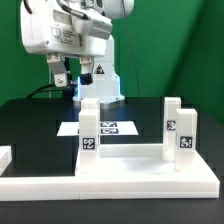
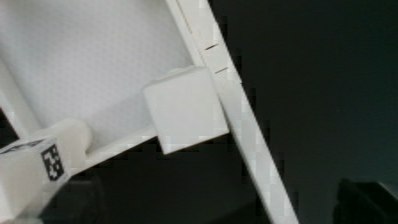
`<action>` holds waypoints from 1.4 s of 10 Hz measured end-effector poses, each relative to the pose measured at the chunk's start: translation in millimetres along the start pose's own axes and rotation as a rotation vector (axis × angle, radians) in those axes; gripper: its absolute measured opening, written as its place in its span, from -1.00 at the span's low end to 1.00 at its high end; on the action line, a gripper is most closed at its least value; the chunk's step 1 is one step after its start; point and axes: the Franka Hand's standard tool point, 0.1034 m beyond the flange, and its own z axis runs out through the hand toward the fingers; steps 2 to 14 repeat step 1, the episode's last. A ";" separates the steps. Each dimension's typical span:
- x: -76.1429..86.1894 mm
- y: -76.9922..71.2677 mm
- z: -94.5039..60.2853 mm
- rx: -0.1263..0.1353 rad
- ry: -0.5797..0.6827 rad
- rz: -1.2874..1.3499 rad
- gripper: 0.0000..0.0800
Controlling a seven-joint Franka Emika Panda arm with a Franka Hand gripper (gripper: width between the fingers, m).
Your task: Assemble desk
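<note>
The white desk top point(image 1: 130, 152) lies flat on the black table near the front. Short square legs stand upright on it, at the exterior view's left and at its right, with black-and-white tags. My gripper point(image 1: 63, 78) hangs high above the table behind them, apart from all parts. In the wrist view the desk top point(image 2: 89, 70) shows from above with one leg point(image 2: 187, 108) and a tagged leg point(image 2: 39, 160). My gripper point(image 2: 217, 208) looks open and empty, with dark fingers point(image 2: 365, 200) at the frame's edges.
The marker board point(image 1: 108, 128) lies on the table behind the desk top. A long white border bar point(image 1: 140, 185) runs along the front edge, and another white piece point(image 1: 5, 157) sits at the exterior view's left. The robot base point(image 1: 100, 80) stands at the back.
</note>
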 end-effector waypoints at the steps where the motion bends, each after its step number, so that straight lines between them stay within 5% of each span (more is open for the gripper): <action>1: 0.0 0.1 0.3 0.000 0.000 0.000 0.62; 14: 0.0 0.1 0.3 0.000 0.000 0.000 0.62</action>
